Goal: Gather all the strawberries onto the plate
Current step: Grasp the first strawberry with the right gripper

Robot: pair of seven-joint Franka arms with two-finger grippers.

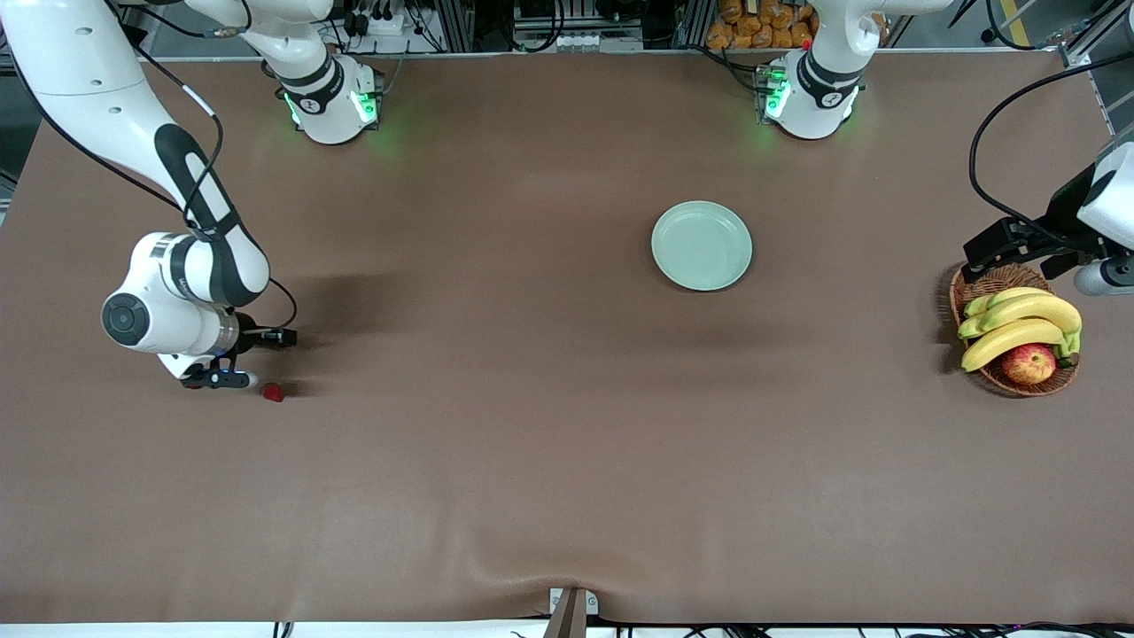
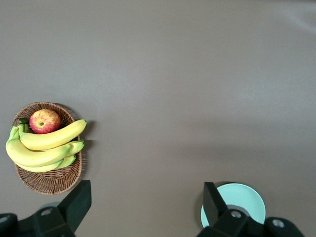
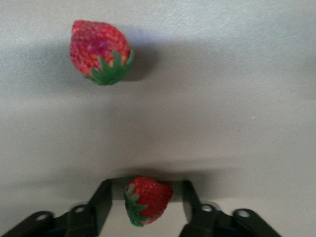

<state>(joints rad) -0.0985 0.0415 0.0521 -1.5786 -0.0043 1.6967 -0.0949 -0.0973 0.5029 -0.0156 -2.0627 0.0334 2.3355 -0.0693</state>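
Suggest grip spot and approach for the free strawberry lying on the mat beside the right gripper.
Pinch the loose strawberry across its wide red shoulders just ahead of the green cap, coming straight down. It lies on its side on flat table, so the tapered tip would likely slip.

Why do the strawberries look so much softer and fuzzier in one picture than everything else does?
Right wrist view: the camera sits very close, so the strawberry between the fingers and the loose strawberry blur, each casting a soft shadow. Front view: sharp and evenly lit; the right arm throws a long shadow on the table. Left wrist view: clear, plate partly hidden.

High front camera; both wrist cameras look down.
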